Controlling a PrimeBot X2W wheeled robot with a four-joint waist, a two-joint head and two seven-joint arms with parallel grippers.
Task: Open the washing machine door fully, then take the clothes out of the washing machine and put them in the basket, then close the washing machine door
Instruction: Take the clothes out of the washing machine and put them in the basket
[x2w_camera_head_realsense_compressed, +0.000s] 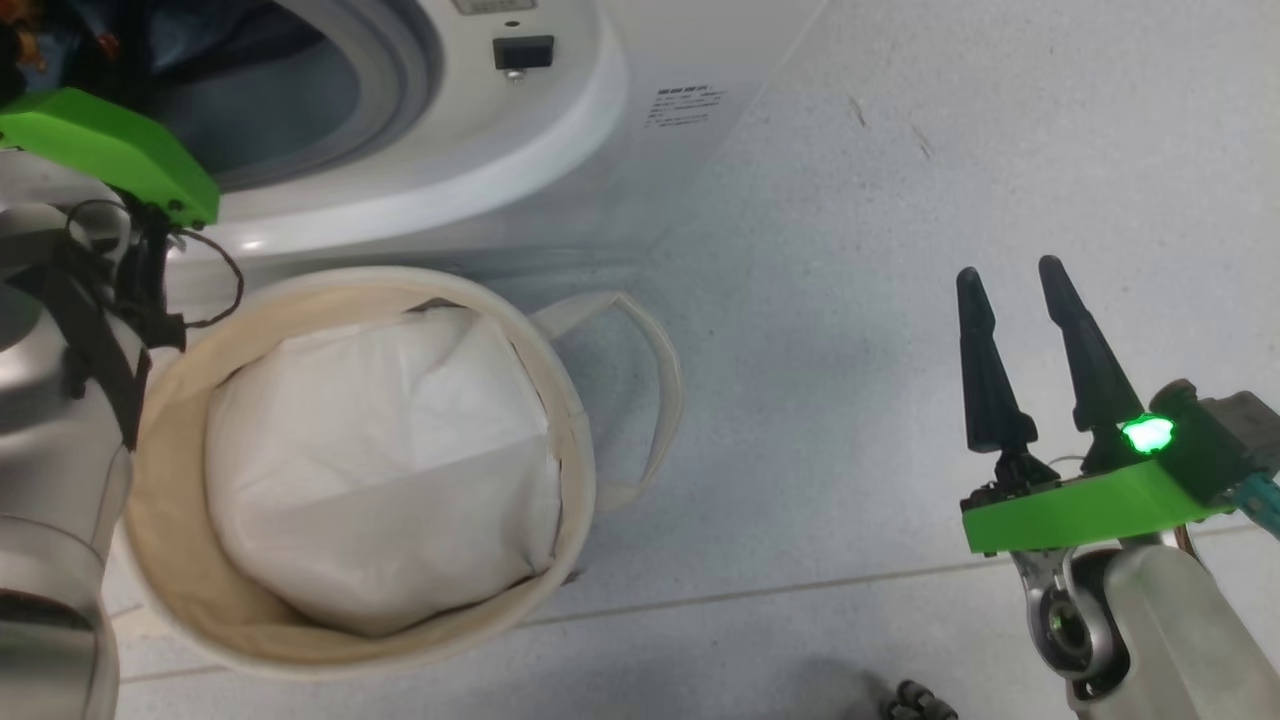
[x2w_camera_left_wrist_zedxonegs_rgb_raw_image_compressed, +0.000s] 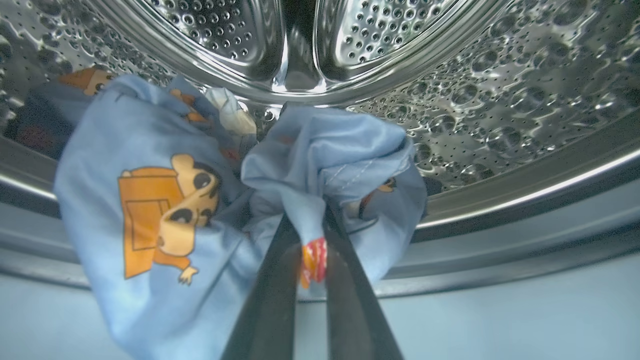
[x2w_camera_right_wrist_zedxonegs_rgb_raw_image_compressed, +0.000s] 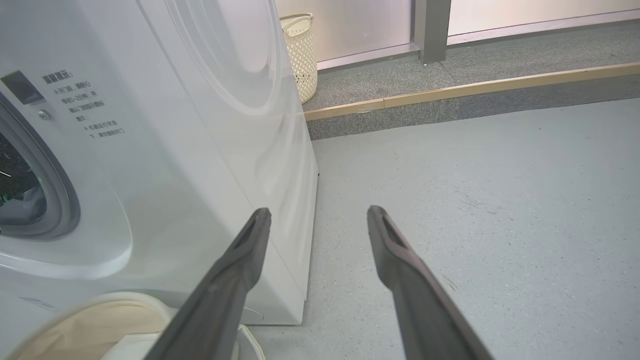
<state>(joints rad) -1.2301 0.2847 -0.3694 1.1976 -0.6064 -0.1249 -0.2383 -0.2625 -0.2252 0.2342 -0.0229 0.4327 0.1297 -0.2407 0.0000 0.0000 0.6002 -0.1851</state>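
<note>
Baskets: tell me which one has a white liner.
The canvas basket right in front of the washing machine: a white liner fills it. The lattice basket in the background shows none.

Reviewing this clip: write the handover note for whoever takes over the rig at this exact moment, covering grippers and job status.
Left gripper: shut on the clothes inside the washing machine drum.
Right gripper: open, empty, above the floor.
Basket: in front of the machine, holding just its white liner.
Done: opening uncovered, clothes gripped.
Left: lift clothes into basket, close the door.
</note>
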